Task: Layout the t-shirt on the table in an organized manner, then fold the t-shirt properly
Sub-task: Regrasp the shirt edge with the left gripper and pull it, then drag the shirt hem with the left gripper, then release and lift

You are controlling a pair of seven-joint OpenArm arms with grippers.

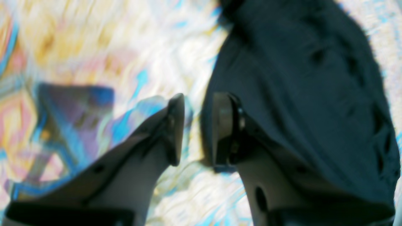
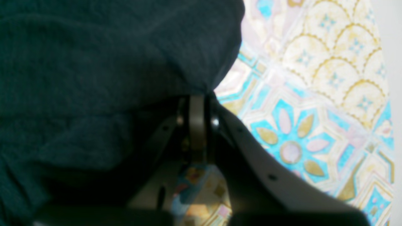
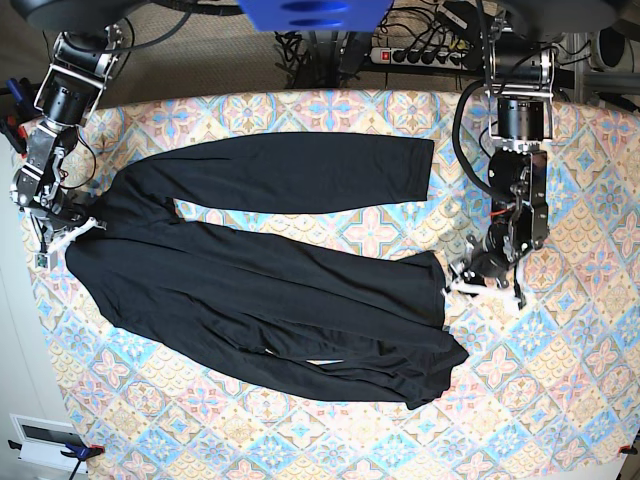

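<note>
Closest to the left wrist lens, the left gripper [image 1: 198, 128] shows its two dark fingers [image 1: 176, 125] spread apart with patterned cloth and the black fabric's edge in the gap; nothing is held. Black fabric lies just beside the outer finger and partly beneath it. On the other side, the right gripper [image 2: 197, 125] has its jaws pressed together, pinching an edge of the t-shirt [image 2: 110, 72], which bunches up above the tips.

Outward from there, the base view shows the t-shirt [image 3: 270, 280] lying across the table [image 3: 560, 380], body running at a slant, one long sleeve stretched straight along the far side and another fold of fabric rumpled toward the near edge. The right gripper [image 3: 72, 232] pins the garment at that view's left end; the left gripper [image 3: 470, 280] sits just off the garment's other end, near the hem.

My reading is that layout is unfinished: the body is wrinkled and skewed. To do this step well, the open left jaws should probably come down over the nearest hem edge and take only a single layer, closing fully before any pull. Then both arms should draw apart low over the table, evenly, so the cloth flattens rather than lifting. A risk is pinching the tablecloth along with the hem.
</note>
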